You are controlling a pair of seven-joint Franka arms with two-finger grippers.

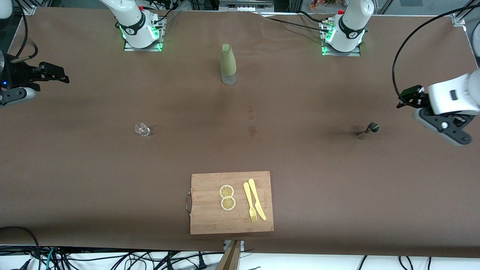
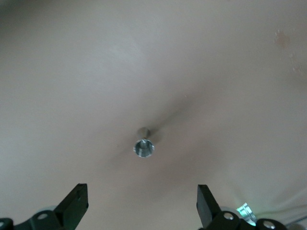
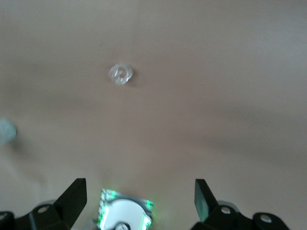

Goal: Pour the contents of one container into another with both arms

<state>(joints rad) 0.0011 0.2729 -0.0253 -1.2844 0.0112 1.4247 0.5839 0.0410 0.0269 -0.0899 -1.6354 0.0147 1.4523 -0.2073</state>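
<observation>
Brown cloth is covering the table (image 1: 337,187), and a wooden cutting board (image 1: 210,221) is lying at the edge nearest the front camera, carrying two lemon slices (image 1: 227,197), a yellow fork (image 1: 249,202) and a yellow knife (image 1: 257,198). Farther from the camera than the board, a green bottle (image 1: 228,63) is standing upright between the two arm bases. A small clear glass (image 1: 142,129) is sitting between board and bottle in depth, off toward the right arm's end — a metal measuring cup (image 1: 369,129) is sitting toward the left arm's end. The left gripper (image 2: 141,203) is hanging over the table near the metal cup with its fingers spread wide, gripping nothing. The right gripper (image 3: 139,201) is hanging at its own end with fingers equally wide apart — empty too.
</observation>
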